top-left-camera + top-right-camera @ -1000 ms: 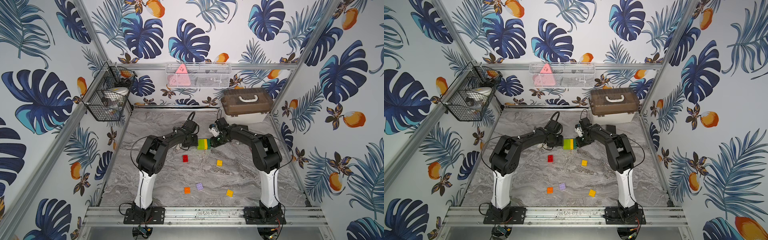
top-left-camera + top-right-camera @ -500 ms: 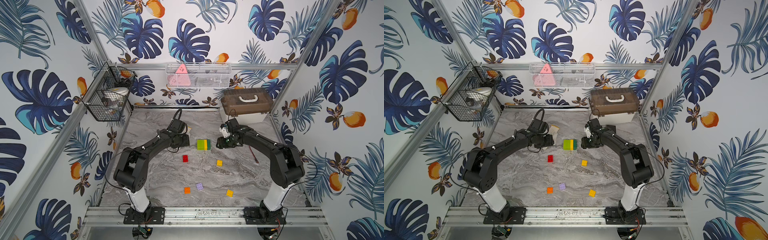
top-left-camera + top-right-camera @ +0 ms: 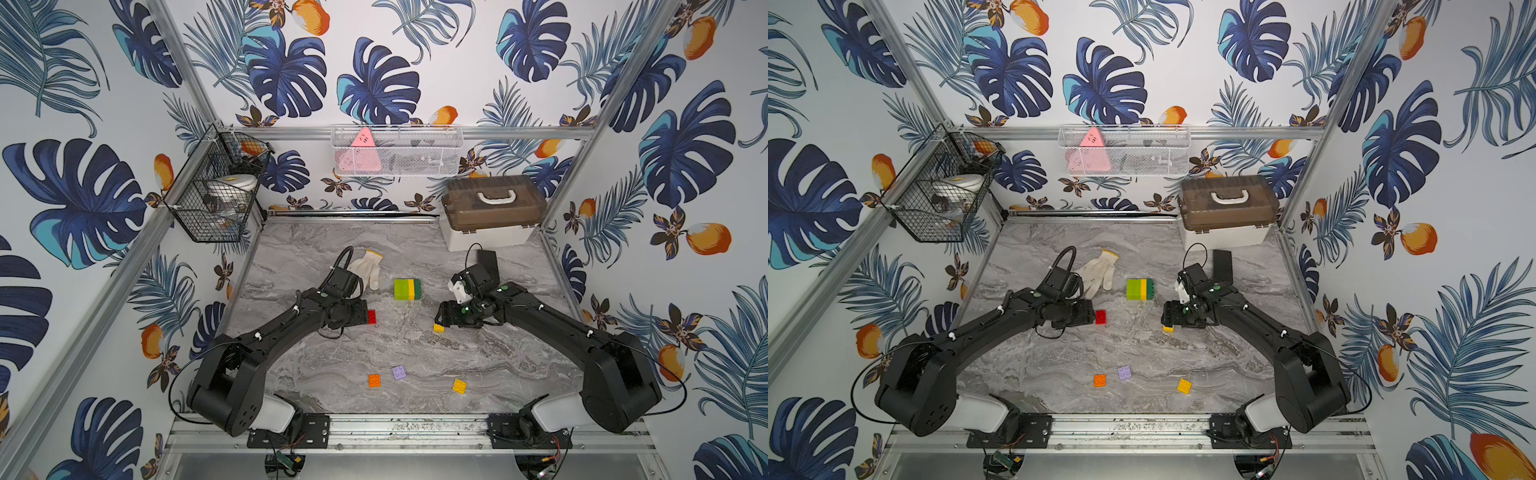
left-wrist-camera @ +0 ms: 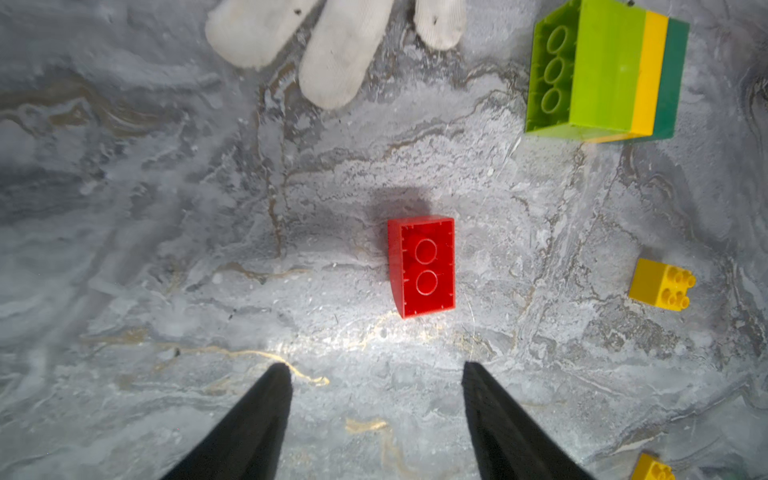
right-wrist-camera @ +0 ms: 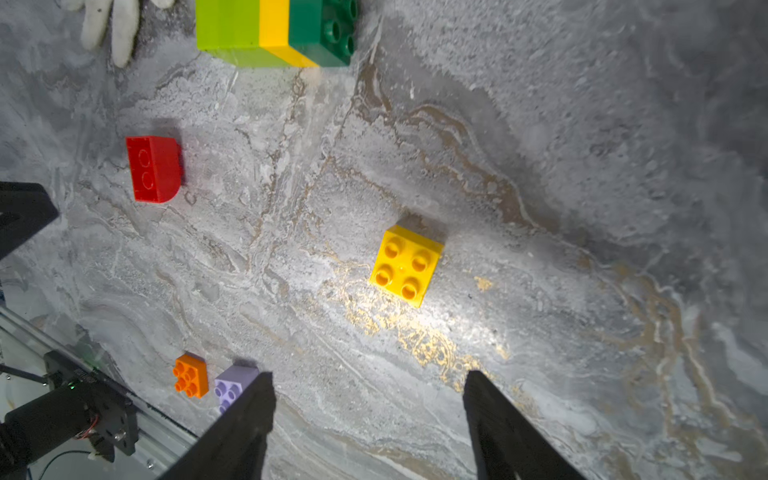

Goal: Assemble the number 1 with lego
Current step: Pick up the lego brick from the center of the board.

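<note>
Layered lime-yellow-dark green block (image 3: 407, 289) lies on its side mid-desk (image 3: 415, 399), clear of both arms. Red brick (image 3: 371, 316) sits at its 8 o'clock in both top views, near but not touching. Left hand (image 4: 374, 365) is the nearer one. The brick lies dead ahead of it, toward 3 o'clock, long side seemingly in line with the fingers (image 4: 266, 407) and narrower than their wide, empty gap. Judged: a straight advance would straddle it. Right hand (image 5: 368, 374) also spread wide, empty, with yellow square brick (image 5: 407, 266) ahead, untouched.
</note>
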### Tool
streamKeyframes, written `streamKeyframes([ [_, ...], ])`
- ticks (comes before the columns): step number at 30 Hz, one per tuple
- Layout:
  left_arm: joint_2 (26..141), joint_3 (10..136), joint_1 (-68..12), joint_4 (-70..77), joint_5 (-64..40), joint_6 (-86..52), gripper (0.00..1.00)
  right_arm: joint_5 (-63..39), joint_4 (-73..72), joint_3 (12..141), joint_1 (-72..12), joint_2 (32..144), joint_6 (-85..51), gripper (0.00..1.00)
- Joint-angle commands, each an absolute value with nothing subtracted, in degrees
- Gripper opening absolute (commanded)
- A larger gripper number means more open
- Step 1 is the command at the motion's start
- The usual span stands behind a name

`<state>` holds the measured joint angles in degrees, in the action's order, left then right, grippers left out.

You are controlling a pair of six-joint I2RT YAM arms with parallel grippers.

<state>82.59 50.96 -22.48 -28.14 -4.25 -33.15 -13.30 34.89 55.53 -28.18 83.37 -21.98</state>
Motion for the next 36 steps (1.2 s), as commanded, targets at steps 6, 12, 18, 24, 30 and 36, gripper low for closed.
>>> streamKeyframes([
  [6,88.55,53.54,-23.94,-23.08,-2.73,-37.02,0.69,-12.60,35.51,54.76,-28.53,84.41,-26.89,0.74],
  [12,93.47,56.00,-25.91,-20.53,-2.43,-38.81,0.70,-13.11,35.40,55.08,-28.52,86.07,-25.86,0.74],
  [18,99.61,61.54,-27.95,-26.99,2.75,-39.00,0.61,-12.93,36.12,56.79,-28.55,86.82,-24.73,0.74],
  [24,101.66,62.09,-27.98,-29.08,3.77,-39.38,0.43,-13.52,37.36,58.58,-28.55,87.44,-23.45,0.70],
  [30,101.26,61.47,-28.02,-27.88,2.59,-39.29,0.27,-14.78,37.49,59.06,-28.55,86.56,-22.98,0.63],
  [36,93.75,62.01,-26.85,-26.32,-8.19,-39.66,0.25,-32.16,26.26,55.15,-28.68,80.23,-16.97,0.64],
])
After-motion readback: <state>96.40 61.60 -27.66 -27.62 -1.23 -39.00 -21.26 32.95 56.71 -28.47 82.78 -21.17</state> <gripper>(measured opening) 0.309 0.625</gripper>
